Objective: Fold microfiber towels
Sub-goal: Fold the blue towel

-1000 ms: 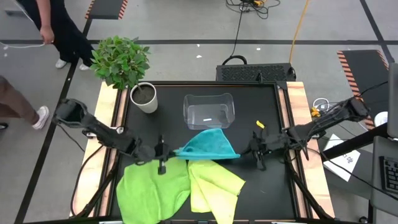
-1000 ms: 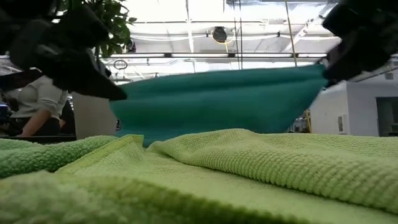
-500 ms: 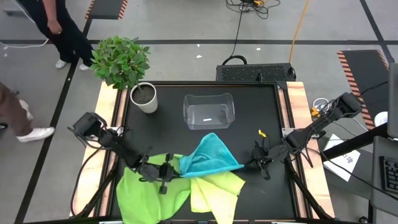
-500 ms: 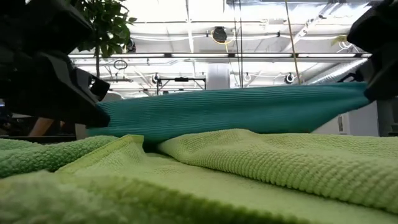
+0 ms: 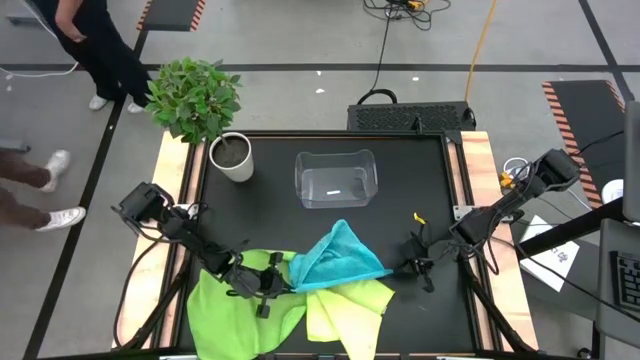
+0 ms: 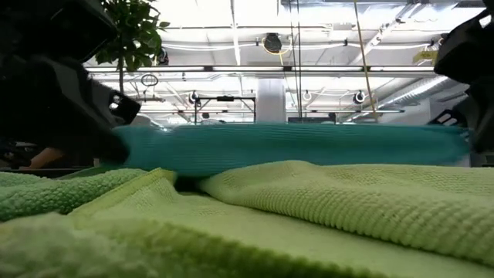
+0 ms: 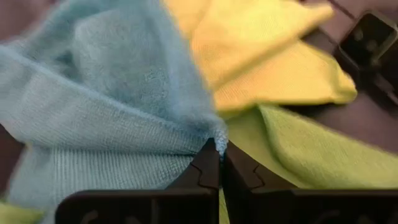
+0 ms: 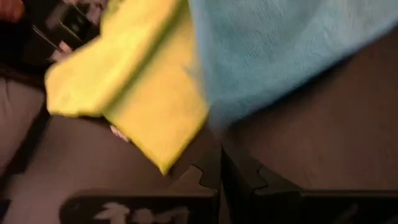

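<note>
Left gripper (image 5: 272, 284), seen from above, sits low at the left corner of the turquoise towel (image 5: 338, 256), pinching that corner with its fingers closed on the cloth. The right gripper (image 5: 412, 266) sits at the towel's right tip, closed, with the tip reaching just to it. The turquoise towel lies bunched between the two, partly on top of the bright green towel (image 5: 235, 315) and the pale yellow-green towel (image 5: 350, 305), both spread at the near edge of the black counter (image 5: 420, 180). Farther back stand a clear plastic bin (image 5: 336, 180) and a potted plant (image 5: 200, 105) in a white pot. A small yellow object (image 5: 420, 215) lies on the counter near the right arm. A person (image 5: 95, 45) stands on the floor beyond the counter's left corner.

From counter height, the turquoise towel (image 6: 293, 147) stretches as a low band across the view, just above the pale yellow-green towel (image 6: 332, 201), with the bright green towel (image 6: 46, 193) at one side. Dark gripper bodies show at both ends of the band.

The left wrist camera shows the closed fingers (image 7: 208, 168) clamped on a corner of the turquoise towel (image 7: 106, 93), with the pale yellow-green towel (image 7: 261, 50) and bright green towel (image 7: 311, 155) beyond.

The right wrist camera shows that arm's fingers (image 8: 211, 168) shut together, the turquoise towel (image 8: 286, 43) close ahead; whether cloth is caught between them I cannot tell.
</note>
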Action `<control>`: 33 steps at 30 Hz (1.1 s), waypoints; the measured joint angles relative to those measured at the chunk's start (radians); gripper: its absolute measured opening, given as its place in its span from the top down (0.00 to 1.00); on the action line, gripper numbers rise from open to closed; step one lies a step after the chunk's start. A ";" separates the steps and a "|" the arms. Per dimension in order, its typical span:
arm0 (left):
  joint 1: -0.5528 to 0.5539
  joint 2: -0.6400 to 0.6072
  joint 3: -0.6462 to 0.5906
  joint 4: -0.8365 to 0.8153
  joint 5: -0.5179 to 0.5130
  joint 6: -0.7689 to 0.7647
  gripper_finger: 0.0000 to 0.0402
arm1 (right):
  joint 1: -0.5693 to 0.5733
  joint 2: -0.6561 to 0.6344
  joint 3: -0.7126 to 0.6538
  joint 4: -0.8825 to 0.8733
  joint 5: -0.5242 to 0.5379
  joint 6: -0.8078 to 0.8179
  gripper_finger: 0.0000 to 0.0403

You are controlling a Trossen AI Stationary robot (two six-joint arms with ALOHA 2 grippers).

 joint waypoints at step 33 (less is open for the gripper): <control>-0.029 -0.001 0.000 0.127 0.054 0.078 0.51 | -0.145 0.096 0.133 0.064 0.056 -0.517 0.77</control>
